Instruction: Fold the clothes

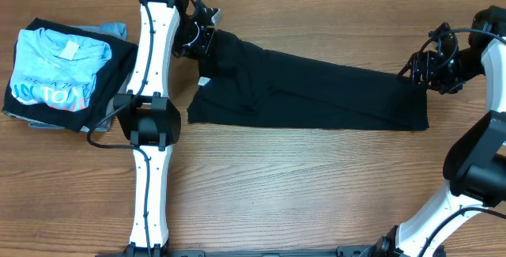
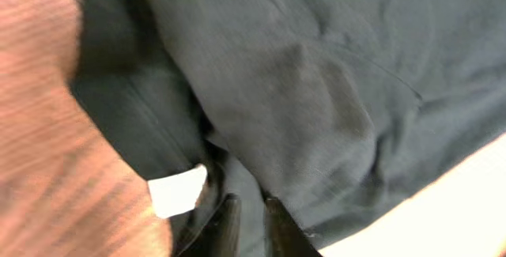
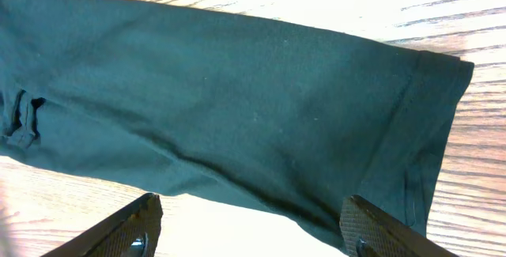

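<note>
1. I found the black garment (image 1: 316,91) lying flat on the wooden table (image 1: 300,186). It ran as a long band from the upper left, near the left arm, to the right edge by the right arm.
2. The left gripper (image 1: 198,37) was at the garment's upper-left end. In the left wrist view its fingers (image 2: 229,225) stood almost together, above the dark cloth, with nothing pinched between them. I recorded it as opening, not clamped on the garment.
3. A white label (image 2: 178,192) showed on the cloth just beside those fingers, at the edge where fabric met bare wood.
4. The right gripper (image 1: 419,69) was at the far-right end of the garment. In the right wrist view its fingers (image 3: 134,229) were spread wide, holding nothing. The hemmed end of the cloth lay spread beyond them. I could not tell whether they touched the fabric.
5. The cloth was rumpled near the left gripper and smoother toward the right hem.
6. A stack of folded clothes (image 1: 55,71), topped by a light blue printed shirt, sat at the table's left edge, apart from the garment.
</note>
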Motion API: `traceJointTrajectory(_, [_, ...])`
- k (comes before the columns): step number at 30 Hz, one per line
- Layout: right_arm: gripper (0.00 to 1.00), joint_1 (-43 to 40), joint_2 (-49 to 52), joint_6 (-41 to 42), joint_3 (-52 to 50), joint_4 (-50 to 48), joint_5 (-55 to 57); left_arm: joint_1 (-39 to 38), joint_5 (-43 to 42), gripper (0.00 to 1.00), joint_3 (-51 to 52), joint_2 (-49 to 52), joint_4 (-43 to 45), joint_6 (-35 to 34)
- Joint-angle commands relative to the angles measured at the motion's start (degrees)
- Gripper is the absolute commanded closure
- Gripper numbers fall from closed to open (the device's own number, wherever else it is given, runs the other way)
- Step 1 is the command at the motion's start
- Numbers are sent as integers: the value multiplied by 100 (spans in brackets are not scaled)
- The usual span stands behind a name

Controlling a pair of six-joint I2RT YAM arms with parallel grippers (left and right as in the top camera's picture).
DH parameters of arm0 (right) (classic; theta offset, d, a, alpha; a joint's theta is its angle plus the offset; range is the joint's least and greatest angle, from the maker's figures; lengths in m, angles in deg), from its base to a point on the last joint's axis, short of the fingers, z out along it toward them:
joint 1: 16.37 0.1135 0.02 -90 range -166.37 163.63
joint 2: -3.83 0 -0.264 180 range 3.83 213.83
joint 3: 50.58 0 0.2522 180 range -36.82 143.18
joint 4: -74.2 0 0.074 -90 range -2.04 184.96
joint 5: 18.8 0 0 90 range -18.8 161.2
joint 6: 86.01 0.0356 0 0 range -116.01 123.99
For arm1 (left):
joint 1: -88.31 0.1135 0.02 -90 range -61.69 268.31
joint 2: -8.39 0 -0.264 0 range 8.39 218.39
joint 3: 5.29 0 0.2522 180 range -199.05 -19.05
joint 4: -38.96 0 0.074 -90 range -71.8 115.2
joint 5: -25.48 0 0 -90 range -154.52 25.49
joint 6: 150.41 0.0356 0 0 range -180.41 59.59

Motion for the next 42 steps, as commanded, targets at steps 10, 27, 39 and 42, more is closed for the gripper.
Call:
traceJointTrajectory(10, [23, -4, -24, 4, 120, 59, -52, 52, -269, 18, -61, 7, 258, 2284])
traceJointTrajectory(27, [24, -4, -24, 4, 120, 42, -52, 494, -1495, 27, 1360, 13, 664, 3803])
traceJointTrajectory(39, [24, -4, -24, 7, 120, 72, -52, 363, -1622, 25, 1655, 13, 1648, 3386])
traceJointTrajectory(42, [23, -4, -24, 7, 120, 85, -52, 247, -1622, 22, 1731, 13, 1840, 3346])
